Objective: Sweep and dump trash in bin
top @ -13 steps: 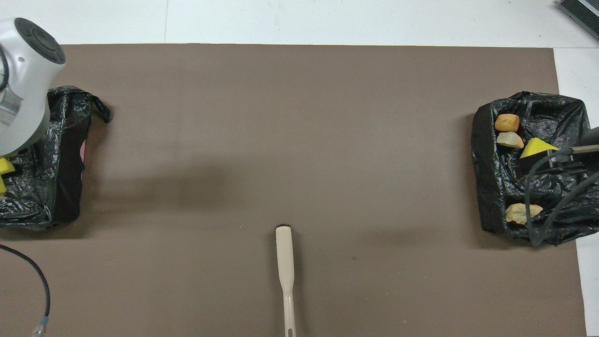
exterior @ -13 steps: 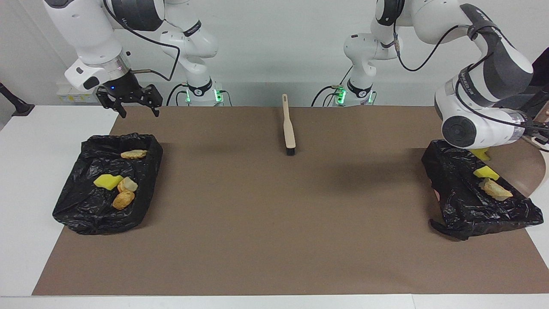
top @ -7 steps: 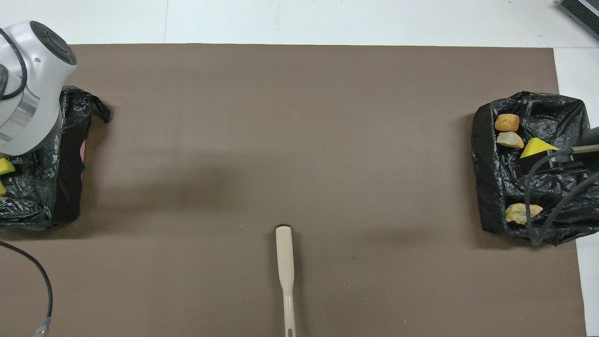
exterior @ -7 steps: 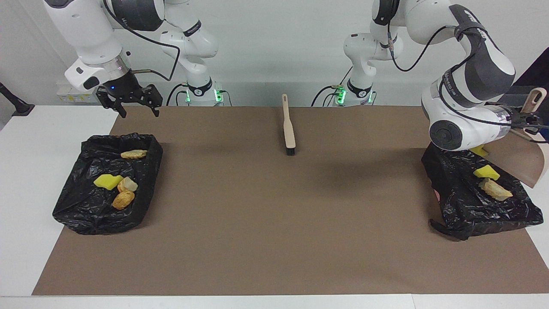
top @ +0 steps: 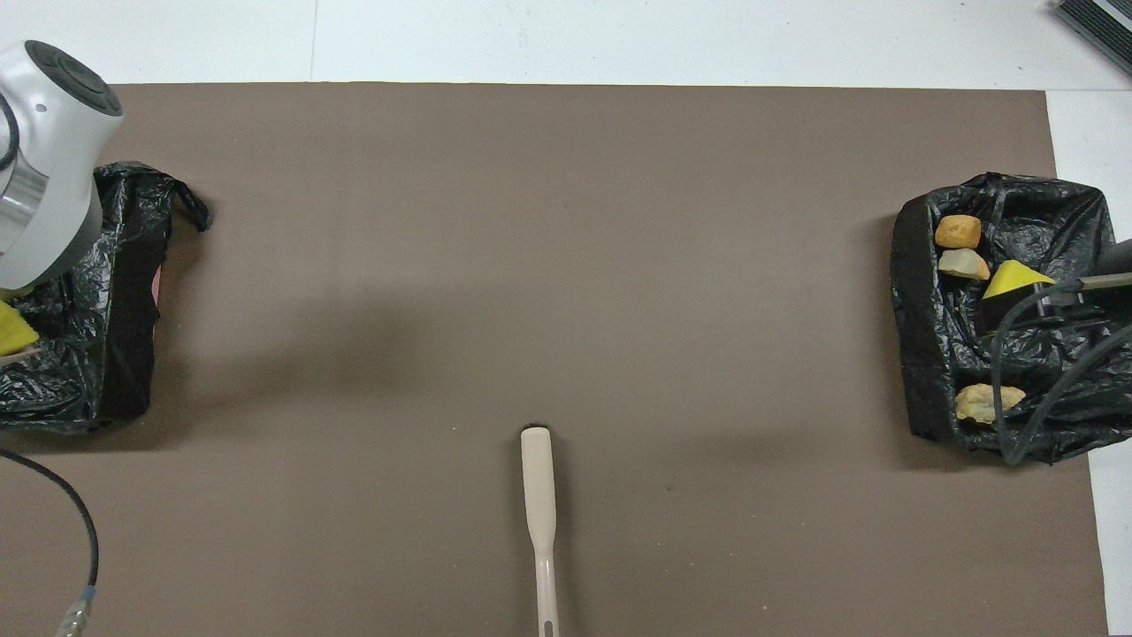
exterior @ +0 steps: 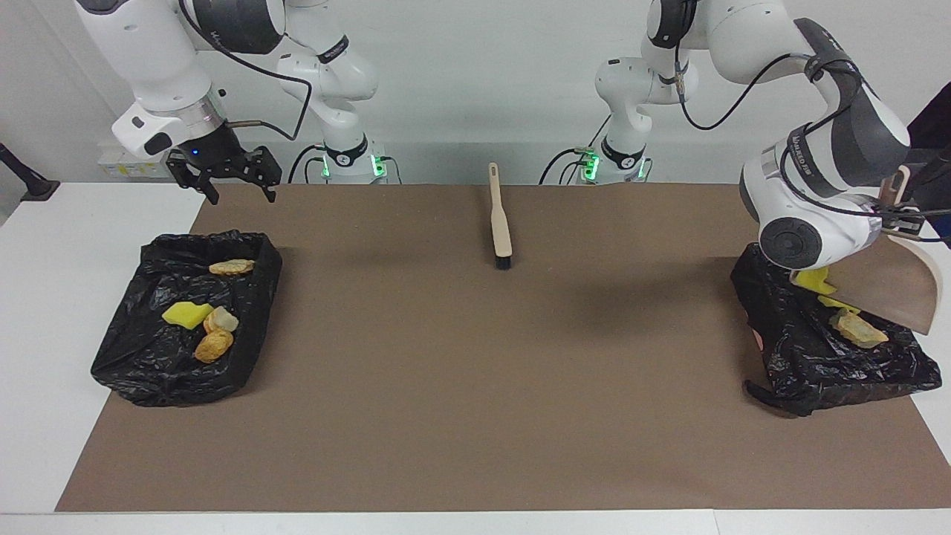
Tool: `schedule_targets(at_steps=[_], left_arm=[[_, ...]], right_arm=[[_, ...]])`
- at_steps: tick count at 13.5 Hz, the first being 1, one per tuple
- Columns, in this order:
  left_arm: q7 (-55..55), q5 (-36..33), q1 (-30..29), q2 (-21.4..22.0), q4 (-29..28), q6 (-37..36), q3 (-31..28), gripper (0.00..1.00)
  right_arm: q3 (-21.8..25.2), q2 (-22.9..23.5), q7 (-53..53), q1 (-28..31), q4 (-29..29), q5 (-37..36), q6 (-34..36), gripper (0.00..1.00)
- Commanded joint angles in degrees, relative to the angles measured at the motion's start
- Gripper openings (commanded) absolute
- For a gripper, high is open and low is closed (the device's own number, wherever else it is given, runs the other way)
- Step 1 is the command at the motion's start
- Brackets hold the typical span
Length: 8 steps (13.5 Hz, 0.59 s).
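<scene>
Two bins lined with crinkled black plastic sit at either end of a matte brown mat [exterior: 475, 386] on the white tabletop [exterior: 44, 312]. Left gripper [exterior: 903, 215], jaws clamped on the dustpan [exterior: 888, 286], a smooth beige scoop, tilted over the bin [exterior: 810, 349] at the left arm's end; spongy yellow chunk [exterior: 811, 280] and tan crusty scrap [exterior: 858, 328] lie in it. Right gripper [exterior: 234, 178] hangs over the mat's edge beside the other bin [exterior: 148, 364], jaws wide, empty; that arm waits. In this bin: yellow wedge [exterior: 186, 314], three bread-like lumps [exterior: 215, 344]. Slim beige brush [exterior: 499, 219], dark bristles, lies mid-mat near the robots.
</scene>
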<state>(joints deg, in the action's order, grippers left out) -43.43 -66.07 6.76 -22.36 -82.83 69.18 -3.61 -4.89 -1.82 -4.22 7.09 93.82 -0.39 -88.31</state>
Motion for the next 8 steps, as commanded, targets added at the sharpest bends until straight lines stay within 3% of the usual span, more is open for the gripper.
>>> schedule_targets(at_steps=[1, 3, 5, 8], left_arm=[[-7.7, -4.4, 0.1, 0.1, 0.4, 0.2, -0.3, 0.0], [-14.5, -6.4, -0.2, 0.3, 0.2, 1.4, 0.0, 0.0], [-13.4, -2.2, 0.4, -0.3, 0.9, 4.9, 0.4, 0.0], [-14.7, -7.6, -0.3, -0.1, 1.0, 6.0, -0.3, 0.0]], right_arm=[[-0.6, -0.2, 0.9, 0.6, -0.3, 0.1, 0.5, 1.0], [-0.6, -0.2, 0.9, 0.6, -0.3, 0.1, 0.5, 1.0], [-0.6, -0.2, 0.9, 0.6, -0.3, 0.1, 0.5, 1.0], [-0.6, -0.2, 0.9, 0.6, -0.3, 0.1, 0.5, 1.0]])
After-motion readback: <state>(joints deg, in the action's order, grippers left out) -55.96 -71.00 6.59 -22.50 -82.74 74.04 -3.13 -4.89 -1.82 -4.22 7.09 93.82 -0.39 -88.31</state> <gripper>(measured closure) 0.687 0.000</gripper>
